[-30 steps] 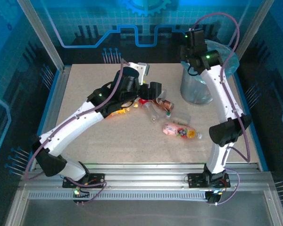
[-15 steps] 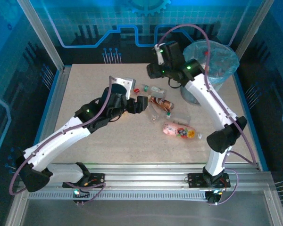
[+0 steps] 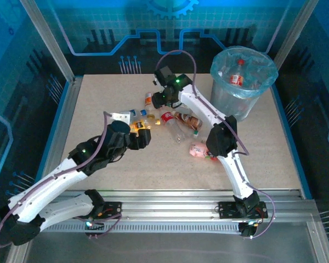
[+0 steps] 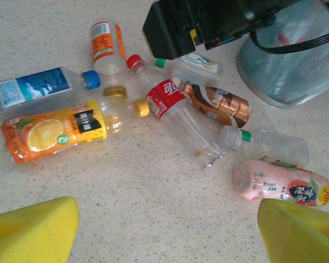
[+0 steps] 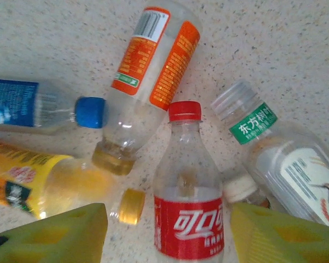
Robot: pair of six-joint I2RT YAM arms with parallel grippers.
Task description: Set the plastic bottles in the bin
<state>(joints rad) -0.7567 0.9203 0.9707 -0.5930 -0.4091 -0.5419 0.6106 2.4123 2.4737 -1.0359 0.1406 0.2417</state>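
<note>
Already done: one red-capped bottle point(image 3: 237, 76) lies inside the bin point(image 3: 228, 105); what else the blue bag holds I cannot tell.
Left to do: eight bottles lie loose in a cluster on the table point(image 3: 98, 98), so by my judgement most of the job that shows here remains.
Right gripper point(image 3: 160, 98): hangs low over the cluster, jaws apart and holding nothing. Its yellow pads point(image 5: 49, 235) straddle the red-label bottle point(image 5: 189, 219), with a clear gap on the left side.
Around the right gripper: the orange-label bottle point(image 5: 153, 60) is just ahead and to the left. The blue-label bottle point(image 5: 27, 107) and the orange juice bottle point(image 5: 27, 186) lie further left. The green-label bottle point(image 5: 274, 148) lies to the right.
Left gripper point(image 4: 164, 230): jaws wide, empty, bare table between them.
Ahead of the left gripper: the same cluster. The pink bottle point(image 4: 282, 186) lies just beyond its right finger, the clear green-capped bottle point(image 4: 266, 142) and the brown-label bottle point(image 4: 216, 104) past that.
Bin from the hands: well apart from the right gripper on its right, and far ahead and right of the left gripper.
</note>
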